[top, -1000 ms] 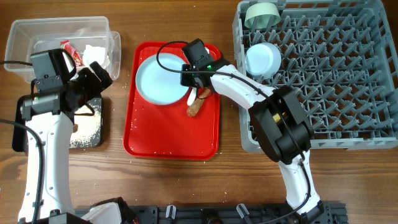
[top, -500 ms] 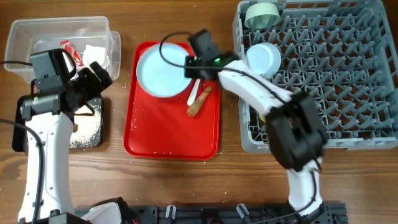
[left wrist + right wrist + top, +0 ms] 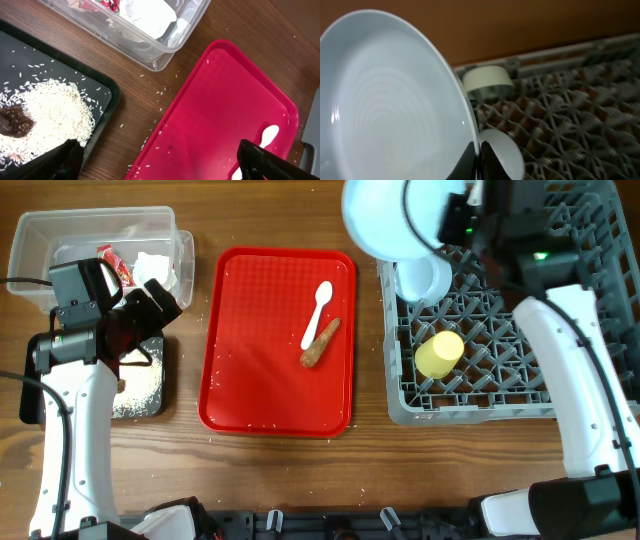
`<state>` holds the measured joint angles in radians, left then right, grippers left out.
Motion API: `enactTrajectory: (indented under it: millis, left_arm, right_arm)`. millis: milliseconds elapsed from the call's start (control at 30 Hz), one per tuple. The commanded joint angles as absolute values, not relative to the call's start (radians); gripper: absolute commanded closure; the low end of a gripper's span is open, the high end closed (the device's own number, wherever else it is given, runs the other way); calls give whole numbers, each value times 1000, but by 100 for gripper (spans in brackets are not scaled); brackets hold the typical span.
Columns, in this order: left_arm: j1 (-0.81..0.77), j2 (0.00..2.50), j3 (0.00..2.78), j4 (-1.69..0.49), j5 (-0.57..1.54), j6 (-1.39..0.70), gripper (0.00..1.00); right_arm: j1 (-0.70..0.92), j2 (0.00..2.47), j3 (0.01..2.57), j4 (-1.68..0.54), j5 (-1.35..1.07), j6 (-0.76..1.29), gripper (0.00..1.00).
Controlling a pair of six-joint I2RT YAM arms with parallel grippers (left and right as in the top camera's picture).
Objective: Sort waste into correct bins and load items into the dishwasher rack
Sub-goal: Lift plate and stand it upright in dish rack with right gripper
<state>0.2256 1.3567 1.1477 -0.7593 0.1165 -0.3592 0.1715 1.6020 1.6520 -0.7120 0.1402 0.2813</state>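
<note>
At twelve o'clock the right gripper (image 3: 477,161) pinches the pale blue plate (image 3: 385,222), its top rim cut off, half-hiding the pale blue bowl (image 3: 428,278); the left gripper (image 3: 160,161) gapes wide.

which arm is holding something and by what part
The right end effector grips the pale blue plate by its rim, above the dishwasher rack corner. The left end effector is open and holds nothing.
</note>
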Motion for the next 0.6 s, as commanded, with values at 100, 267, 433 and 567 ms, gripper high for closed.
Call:
enactTrajectory:
  millis: [100, 267, 433, 567]
  left_arm:
    - [231, 1341, 1165, -757, 111, -344, 0]
    - [231, 1341, 1165, -757, 111, -344, 0]
    - [231, 1341, 1165, -757, 111, -344, 0]
    - [231, 1341, 1165, -757, 111, -344, 0]
  right_arm:
    - [65, 1567, 1661, -793, 162, 189, 96]
    - [33, 1566, 1661, -798, 162, 176, 96]
    - [-6, 1566, 1661, -805, 189, 148, 96]
    - [-40, 1566, 1661, -803, 199, 106, 96]
